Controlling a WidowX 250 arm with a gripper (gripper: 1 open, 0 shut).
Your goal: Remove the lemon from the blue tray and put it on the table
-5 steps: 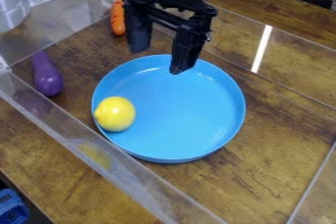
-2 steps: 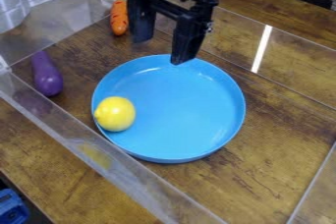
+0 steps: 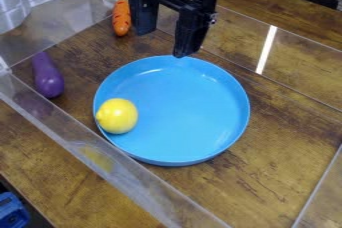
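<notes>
Careful: your claw [image 3: 166, 35] hangs wide open at the blue tray's [image 3: 227, 122] twelve o'clock; the lemon [image 3: 116, 115] sits at eight o'clock, by the rim. Grab off-center and it may roll away.

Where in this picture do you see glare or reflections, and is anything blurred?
Camera view: a bright white streak of glare lies on the glossy table right of the blue tray; the clear plastic wall in front shows pale reflections; the lemon carries a soft highlight; the open gripper and tray look sharp, not blurred.
</notes>
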